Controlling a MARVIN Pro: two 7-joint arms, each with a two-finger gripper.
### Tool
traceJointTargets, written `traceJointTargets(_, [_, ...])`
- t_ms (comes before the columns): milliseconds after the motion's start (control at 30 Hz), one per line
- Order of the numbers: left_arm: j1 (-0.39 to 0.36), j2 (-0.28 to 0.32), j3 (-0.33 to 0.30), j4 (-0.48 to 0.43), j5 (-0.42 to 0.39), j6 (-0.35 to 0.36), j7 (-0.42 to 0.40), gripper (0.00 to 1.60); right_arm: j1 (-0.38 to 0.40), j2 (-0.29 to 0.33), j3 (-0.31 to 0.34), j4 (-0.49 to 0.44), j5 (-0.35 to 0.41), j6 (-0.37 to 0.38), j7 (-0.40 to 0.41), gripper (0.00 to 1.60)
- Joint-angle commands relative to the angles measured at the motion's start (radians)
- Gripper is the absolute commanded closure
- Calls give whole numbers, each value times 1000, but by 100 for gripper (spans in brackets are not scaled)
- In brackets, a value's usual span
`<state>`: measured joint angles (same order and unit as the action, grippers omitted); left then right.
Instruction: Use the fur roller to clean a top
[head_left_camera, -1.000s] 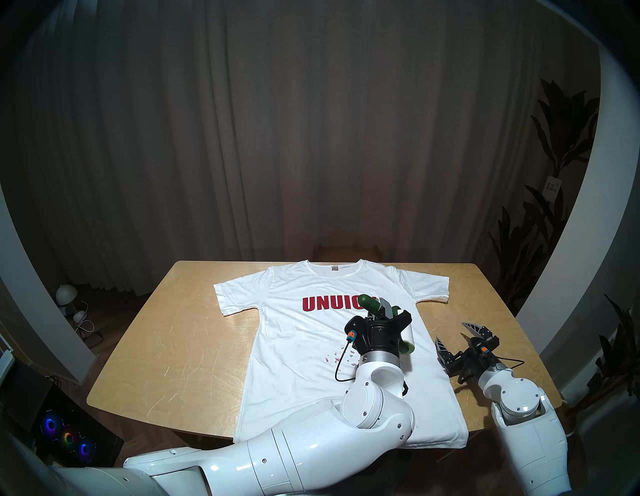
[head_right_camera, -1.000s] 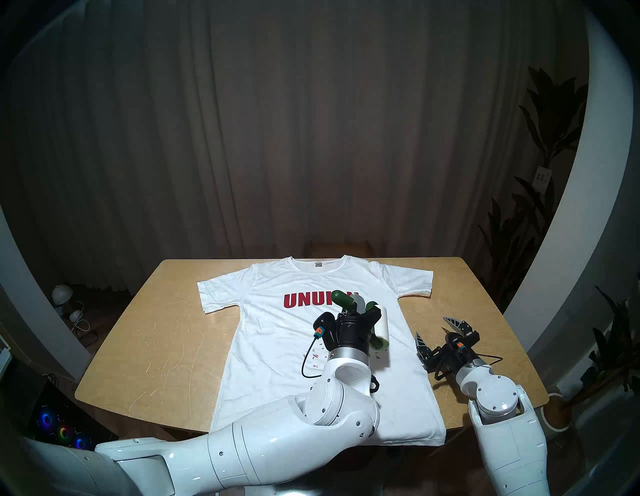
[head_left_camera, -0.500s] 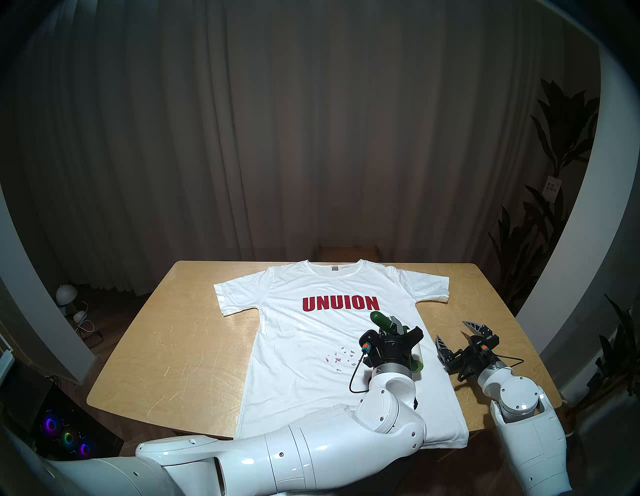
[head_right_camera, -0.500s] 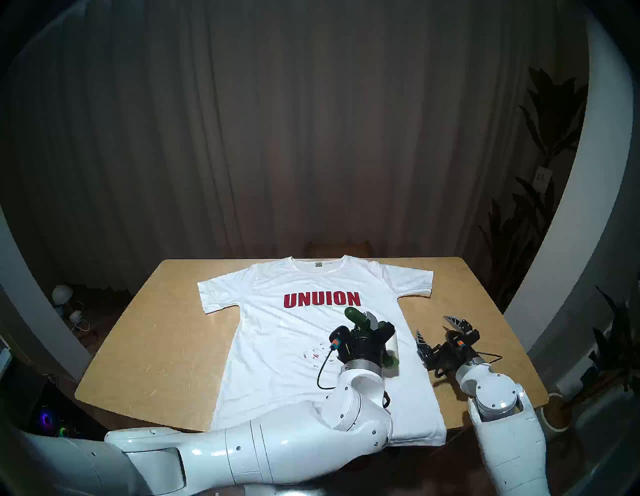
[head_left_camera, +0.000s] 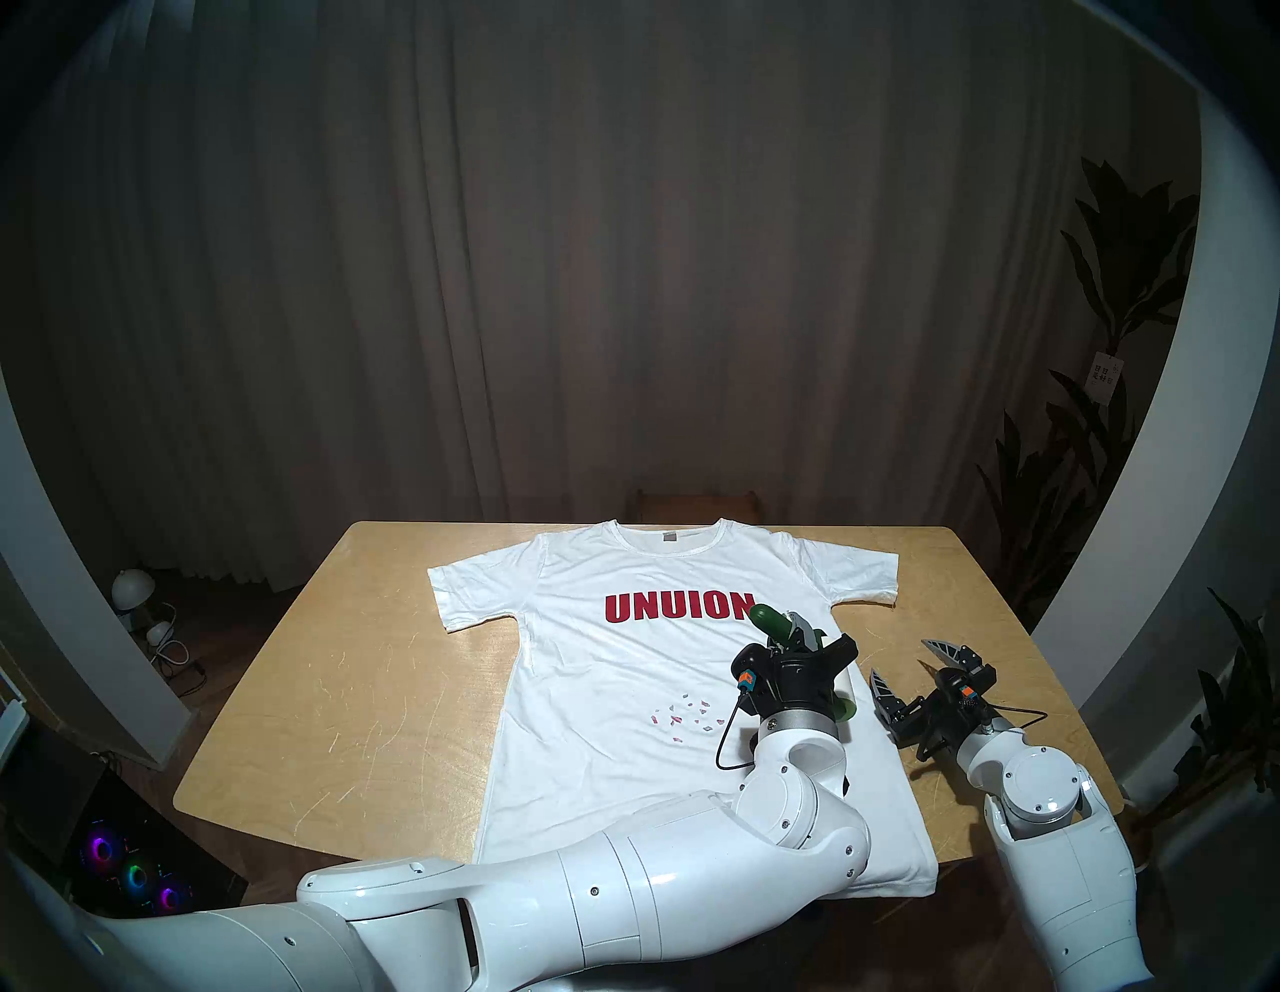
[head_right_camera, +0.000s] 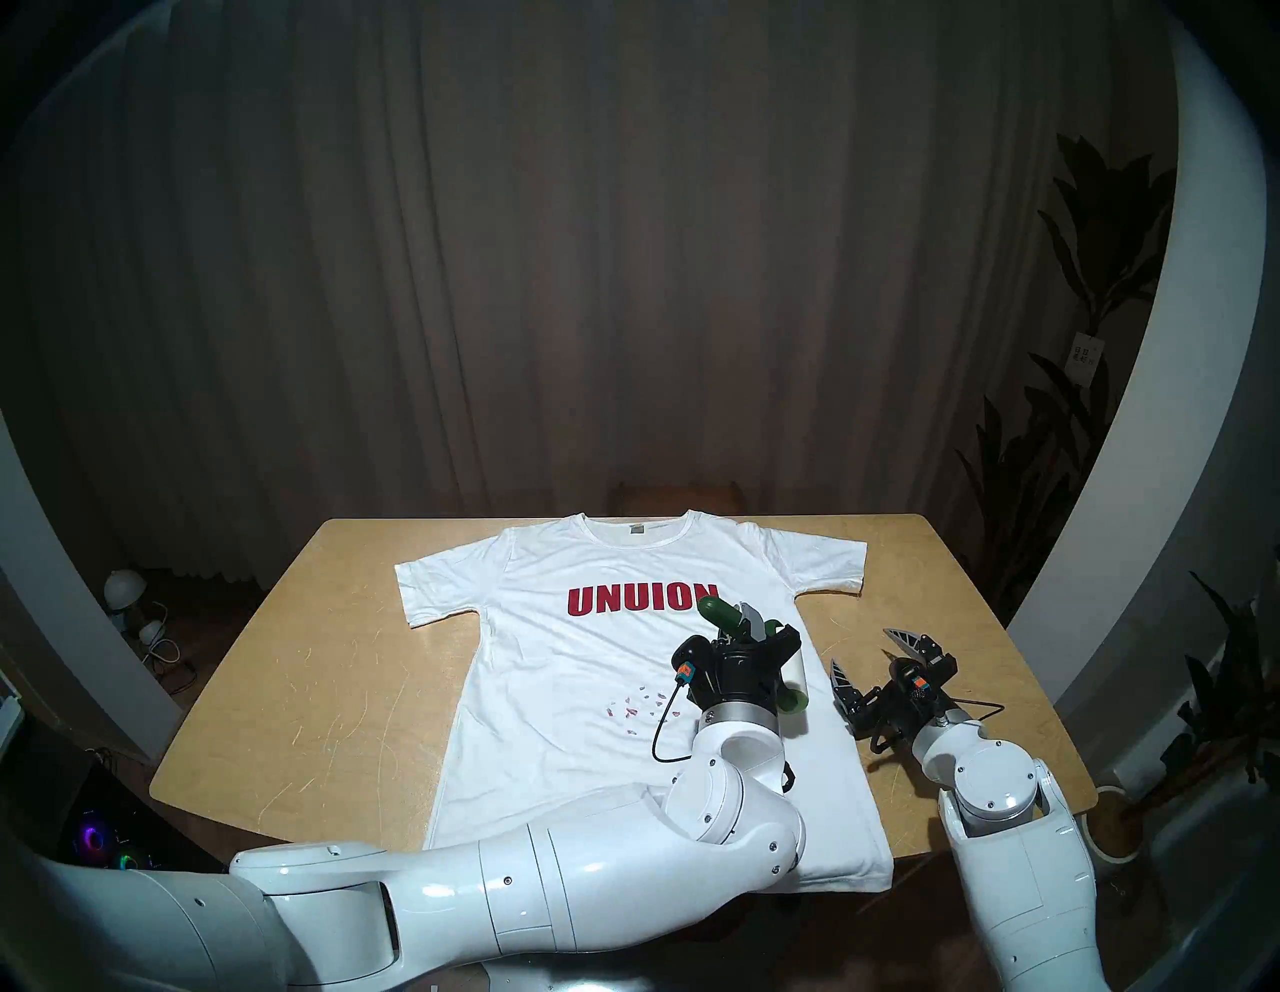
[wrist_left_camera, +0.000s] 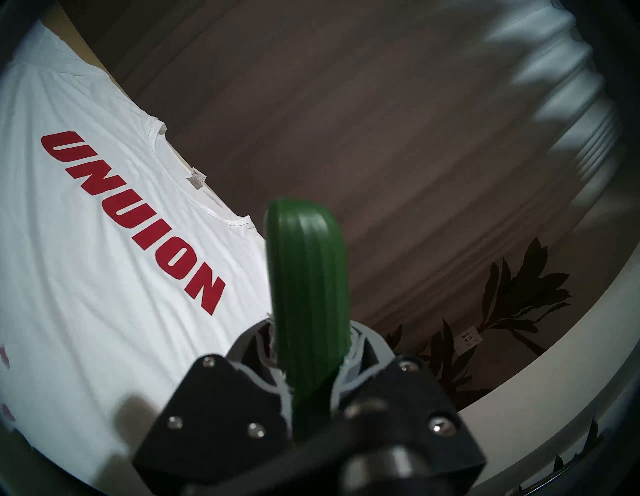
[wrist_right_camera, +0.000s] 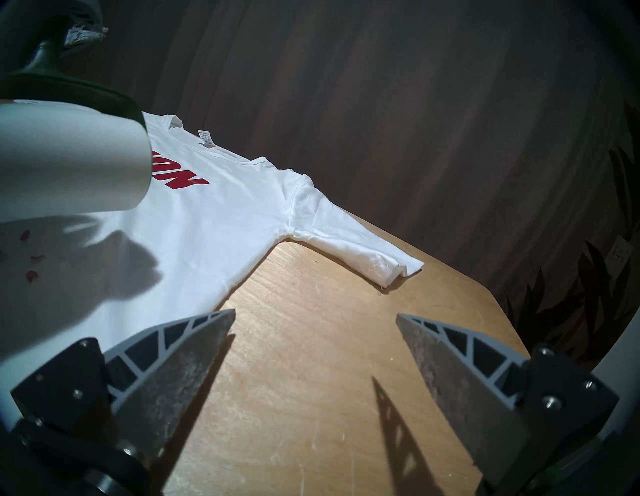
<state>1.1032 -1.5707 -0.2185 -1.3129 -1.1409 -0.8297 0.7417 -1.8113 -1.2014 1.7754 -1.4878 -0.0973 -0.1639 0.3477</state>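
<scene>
1. Here, a fur roller (head_left_camera: 781, 623): dark green ribbed handle poking up and away past the left claw (head_left_camera: 796, 641), white sticky roll (wrist_right_camera: 69, 159) hanging below on the claw's right side, above the right flank of the top (head_left_camera: 623, 665). Whether roll and cloth touch, impossible to tell; a shadow beneath it in the right wrist view hints at a small gap.
2. Probably light and stiff, plastic throughout; best held by the handle (wrist_left_camera: 308, 294), never by the roll, tacky and apt to cling or peel.
3. Left claw clenched on that handle, grey fingers (wrist_left_camera: 356, 360) pressed against both its sides low down, the upper part standing free.
4. Top spread flat, white, soft and thin, "UNUION" in red across the chest, neck toward the far edge of the table (head_left_camera: 346, 693), hem hanging over the near edge. Likely to ruck or drag under a sticky roll if pushed hard.
5. Small reddish scraps (head_left_camera: 682, 710) scattered on the cloth just left of the left claw, clearly not yet picked up.
6. Right claw (wrist_right_camera: 315, 322) spread wide and empty, over bare wood just beside the shirt's right edge, touching nothing visible.
</scene>
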Motion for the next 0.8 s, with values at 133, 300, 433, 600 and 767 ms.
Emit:
traceJointTargets(133, [-72,-56,71,24,-64,-72,3,160,19,9,2,8,-15,3,2,0])
traceJointTargets(300, [-59,-73,45,65,-79,-77,-8,160,20,3,4,7,-16,5,1,0])
traceJointTargets(433, [-61,-76,41,77,-91,-80,-18,160,17,-1,6,2,-16,9,-1,0])
traceJointTargets(600, [-60,-68,47,72,-120,-80,-33,160,12,-4,6,-6,-22,12,-5,0])
traceJointTargets(767, [-87,-64,138,118,-103,-130,-59,160,3,-7,3,-18,-29,31,-2,0])
